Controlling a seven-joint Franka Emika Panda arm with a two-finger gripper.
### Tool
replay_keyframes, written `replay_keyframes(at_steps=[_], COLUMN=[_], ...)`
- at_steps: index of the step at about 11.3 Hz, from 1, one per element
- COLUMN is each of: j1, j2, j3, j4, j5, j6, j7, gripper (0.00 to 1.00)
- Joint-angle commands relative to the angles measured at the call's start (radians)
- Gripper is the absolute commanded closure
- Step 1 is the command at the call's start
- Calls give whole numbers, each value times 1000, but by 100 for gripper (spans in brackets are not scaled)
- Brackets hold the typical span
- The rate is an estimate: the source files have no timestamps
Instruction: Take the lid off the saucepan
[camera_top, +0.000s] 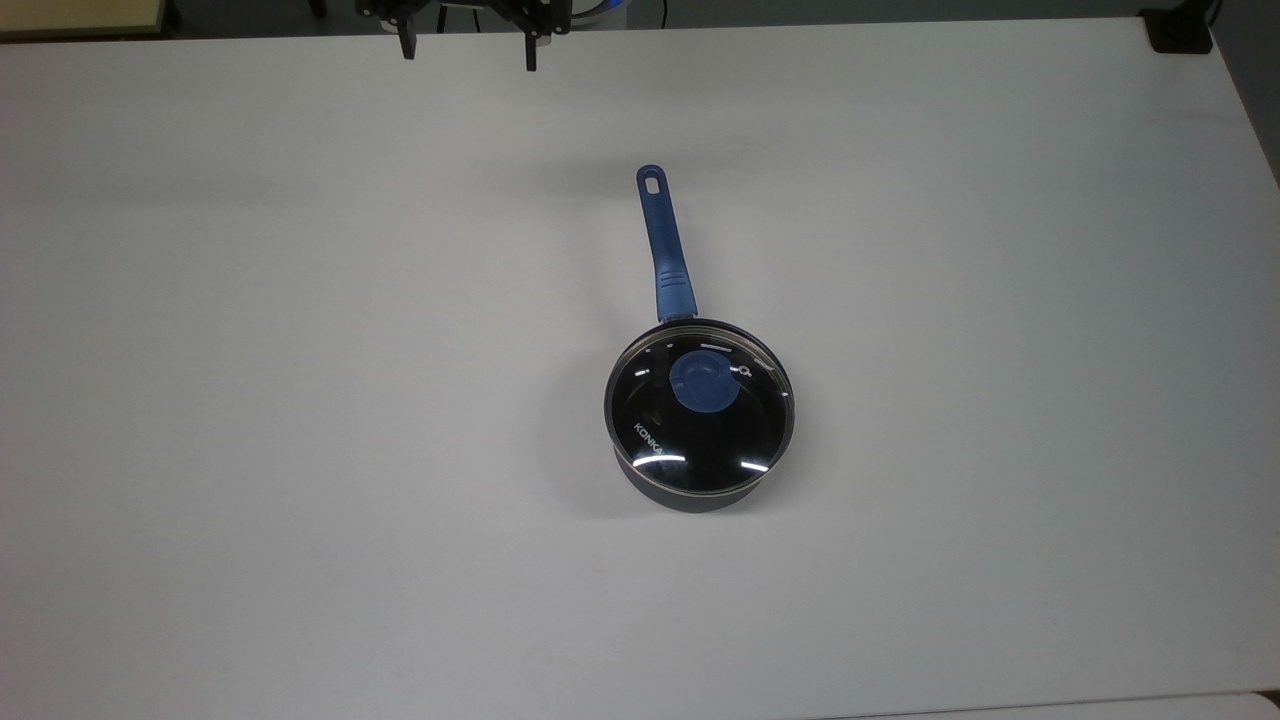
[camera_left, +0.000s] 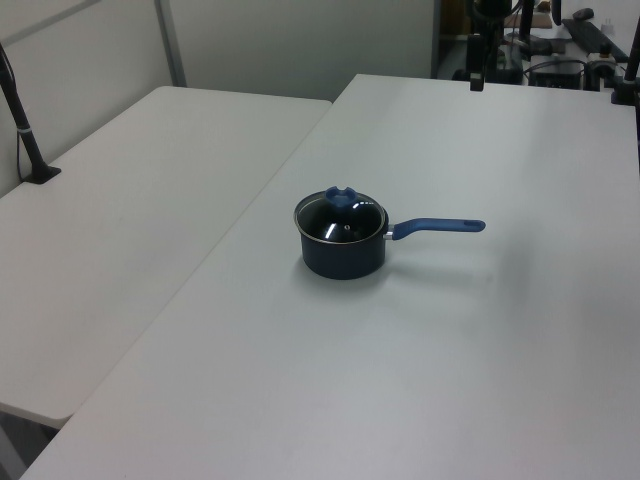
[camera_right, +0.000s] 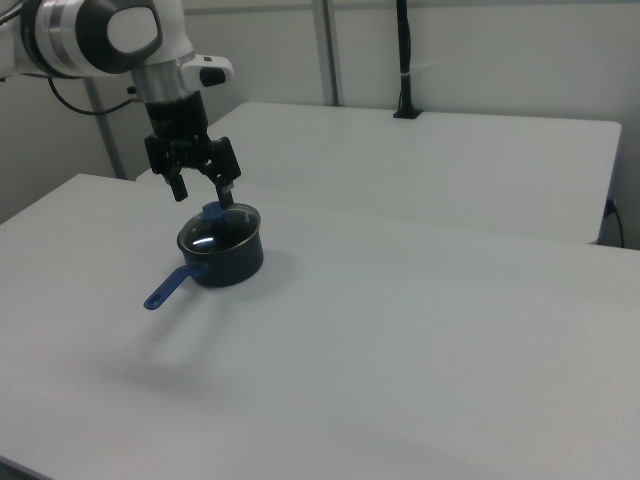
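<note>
Across the top view, from its left to its right, the white tabletop (camera_top: 300, 400) runs bare until the end effector (camera_top: 468, 55) at the upper edge, whose two dark fingers (camera_top: 406, 42) point down into the frame with a wide gap between them, so it stands open and grips nothing. Further toward the top view's right, near the middle of the tabletop, sits the saucepan (camera_top: 690, 495), dark navy, with its long blue handle (camera_top: 668, 250) reaching up the frame toward the end effector's side; the hole at the handle's end is plain to see. The lid (camera_top: 700, 440) rests on the saucepan, its metal rim following the pot's edge, the blue knob (camera_top: 705, 383) at its centre and the white "KONKA" lettering near the top view's left rim. The end effector and the saucepan are well apart in this view.

On the left view's left stands a second white table (camera_left: 130, 220), set against the first. The saucepan (camera_left: 343, 255) lies near the middle, lid (camera_left: 340, 215) on, handle (camera_left: 440, 227) pointing to the left view's right.

At the right view's left, the white robot arm (camera_right: 110, 35) holds the open end effector (camera_right: 203, 190) in the air, and the saucepan (camera_right: 225, 262) with its lid (camera_right: 215, 232) appears just below it in the frame.
</note>
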Motion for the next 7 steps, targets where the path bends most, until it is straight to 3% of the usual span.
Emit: replay_keyframes(at_steps=[1, 7], j1=[4, -11], j2=[-16, -19], j3=[0, -2], j4=[-19, -18], j5=[-7, -7], j6=[-3, -6], j7=[-17, -57], gripper=[0, 0])
